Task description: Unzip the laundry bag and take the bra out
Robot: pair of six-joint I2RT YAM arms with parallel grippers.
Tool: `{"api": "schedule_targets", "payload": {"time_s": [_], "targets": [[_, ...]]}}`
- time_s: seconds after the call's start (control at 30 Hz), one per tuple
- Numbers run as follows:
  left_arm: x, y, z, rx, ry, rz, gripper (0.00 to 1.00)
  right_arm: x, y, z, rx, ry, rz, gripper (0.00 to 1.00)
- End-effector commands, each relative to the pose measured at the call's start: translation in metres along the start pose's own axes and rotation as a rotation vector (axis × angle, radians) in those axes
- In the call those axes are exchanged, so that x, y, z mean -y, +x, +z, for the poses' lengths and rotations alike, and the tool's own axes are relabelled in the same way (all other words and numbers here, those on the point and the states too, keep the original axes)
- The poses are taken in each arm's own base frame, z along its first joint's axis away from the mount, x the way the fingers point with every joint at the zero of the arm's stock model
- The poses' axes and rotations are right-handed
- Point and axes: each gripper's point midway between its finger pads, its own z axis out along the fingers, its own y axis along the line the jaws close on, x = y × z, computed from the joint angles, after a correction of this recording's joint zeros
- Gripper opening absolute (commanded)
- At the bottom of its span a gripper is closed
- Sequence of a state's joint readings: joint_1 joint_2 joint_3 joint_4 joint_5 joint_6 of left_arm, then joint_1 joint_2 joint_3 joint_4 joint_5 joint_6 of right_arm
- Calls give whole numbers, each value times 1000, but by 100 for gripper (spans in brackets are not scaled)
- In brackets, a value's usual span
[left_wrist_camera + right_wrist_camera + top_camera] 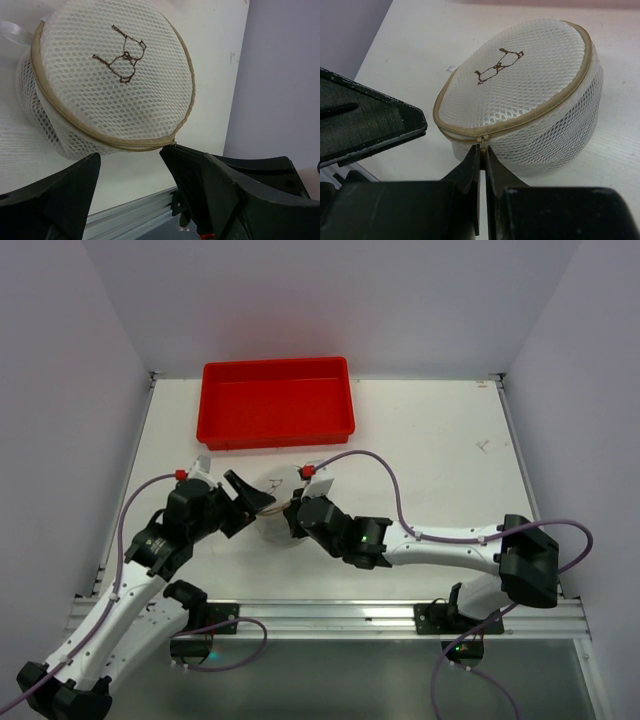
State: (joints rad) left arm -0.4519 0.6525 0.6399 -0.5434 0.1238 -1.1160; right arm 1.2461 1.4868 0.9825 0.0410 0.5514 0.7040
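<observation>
A: Where is the laundry bag [520, 95]?
B: On the table [430, 460], a little left of centre and toward the near edge, zipped closed.
A: And the grippers?
B: The right gripper [482, 150] pinches the zipper pull [481, 141]; the left gripper [131, 157] is spread just beside the bag

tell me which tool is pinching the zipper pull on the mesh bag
The right tool: it is shut on the zipper pull at the bag rim. The left tool is open beside the bag, gripping nothing.
</observation>
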Motion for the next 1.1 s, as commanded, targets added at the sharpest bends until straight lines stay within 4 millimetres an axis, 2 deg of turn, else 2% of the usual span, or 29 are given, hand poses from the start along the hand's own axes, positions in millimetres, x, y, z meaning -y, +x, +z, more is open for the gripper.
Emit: {"api": "schedule_targets", "payload": {"time_s": [0.0, 0.17, 0.43, 0.67, 0.93, 0.97, 1.03, 1.07], "targets": [[-8, 8, -4, -26, -23, -90, 84, -21, -29, 0, 105, -15, 62, 0], [-14, 13, -3, -34, -45, -171, 86, -18, -23, -4, 121, -16, 50, 0], [-23, 20, 16, -62, -57, -250, 85, -18, -14, -11, 143, -42, 38, 0], [-30, 15, 26, -26, -85, -264, 76, -24, 0, -10, 125, -52, 5, 0], [-27, -3, 17, 79, -62, -249, 38, -22, 11, -10, 97, -70, -16, 0], [-28, -5, 16, 86, -69, -245, 29, -22, 13, -11, 88, -72, -23, 0], [-27, -9, 13, 107, -69, -227, 20, -22, 16, -12, 73, -79, -29, 0], [-28, -8, 13, 105, -74, -221, 11, -20, 18, -14, 67, -78, -35, 0]]}}
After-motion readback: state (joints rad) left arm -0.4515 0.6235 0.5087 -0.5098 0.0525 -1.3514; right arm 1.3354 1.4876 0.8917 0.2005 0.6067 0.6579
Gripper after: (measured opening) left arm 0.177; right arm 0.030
